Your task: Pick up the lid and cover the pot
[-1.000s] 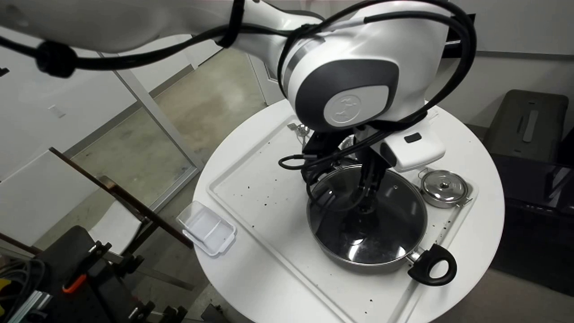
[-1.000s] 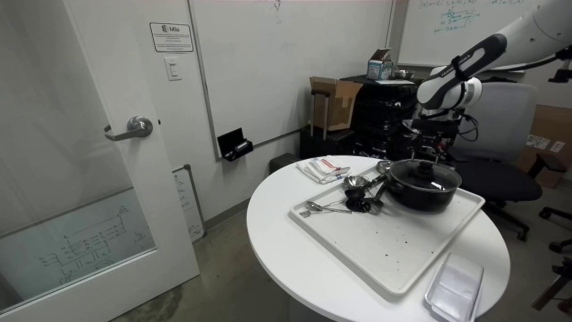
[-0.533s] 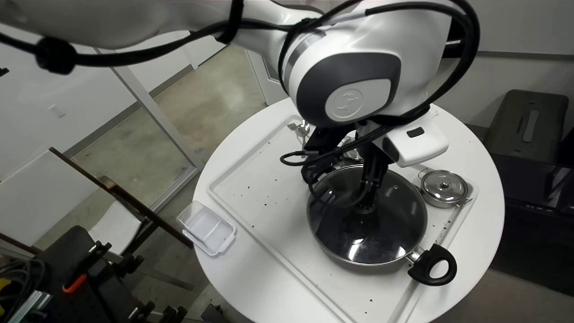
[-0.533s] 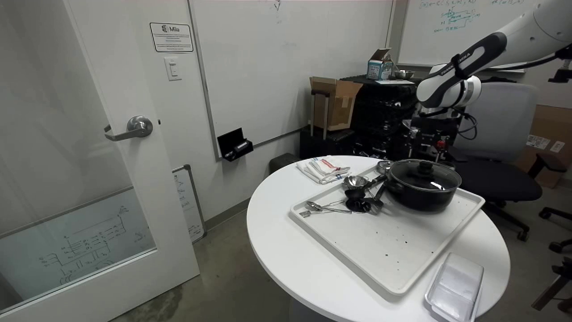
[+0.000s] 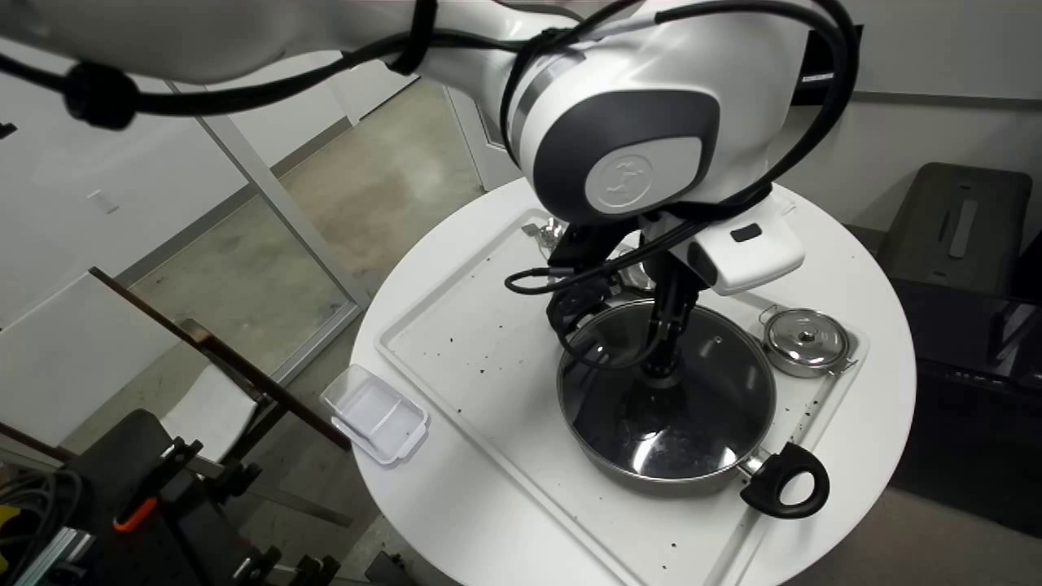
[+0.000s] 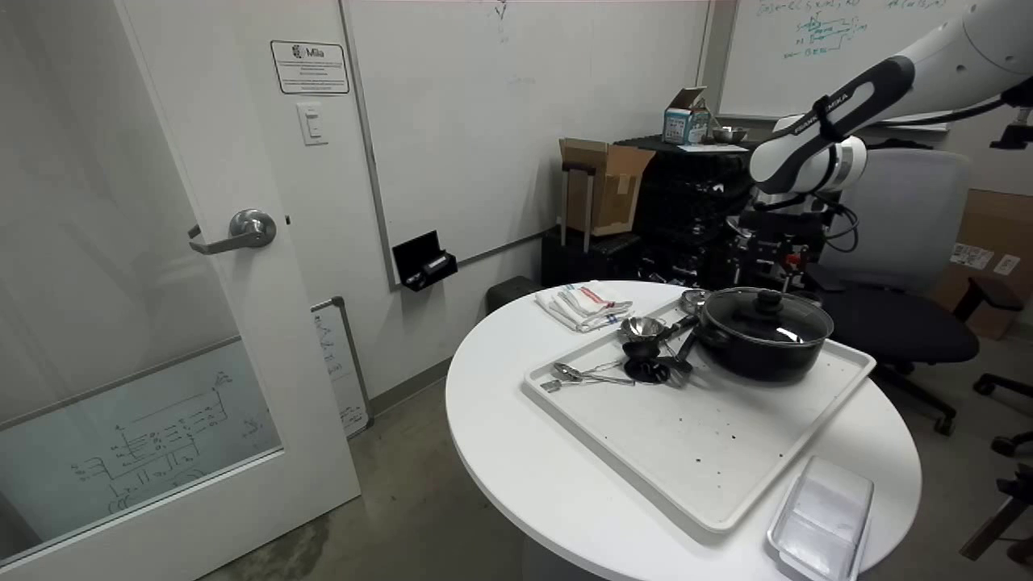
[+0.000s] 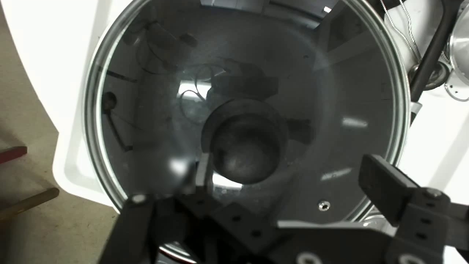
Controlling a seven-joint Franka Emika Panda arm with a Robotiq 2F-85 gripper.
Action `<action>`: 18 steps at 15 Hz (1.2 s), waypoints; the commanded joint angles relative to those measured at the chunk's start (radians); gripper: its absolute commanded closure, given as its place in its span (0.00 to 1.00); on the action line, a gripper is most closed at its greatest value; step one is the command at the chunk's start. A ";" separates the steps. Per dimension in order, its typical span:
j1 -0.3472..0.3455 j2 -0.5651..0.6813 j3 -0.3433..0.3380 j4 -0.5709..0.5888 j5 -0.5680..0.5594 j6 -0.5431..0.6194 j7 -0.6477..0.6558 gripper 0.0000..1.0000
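Round glass lid [image 6: 765,321], level atop the black pot [image 6: 763,361]

The lid [image 6: 750,325] is super glossy metal-rimmed glass, pot [image 6: 759,361] has more of a smooth satin finish. The mini pan [image 5: 806,348] is basically mirror-polished metal, tub [image 5: 381,417] see-through plastic, towel [image 6: 583,308] cloth, tray [image 6: 654,428] looks like smooth plastic, fingers [image 7: 379,187] pretty matt.

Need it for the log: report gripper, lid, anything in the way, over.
Gripper open, empty, above lid. Lid on pot, looks seated. Black utensils beside pot, not blocking lid.
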 commanded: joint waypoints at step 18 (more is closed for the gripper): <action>0.003 -0.019 0.001 -0.056 0.008 -0.006 -0.001 0.57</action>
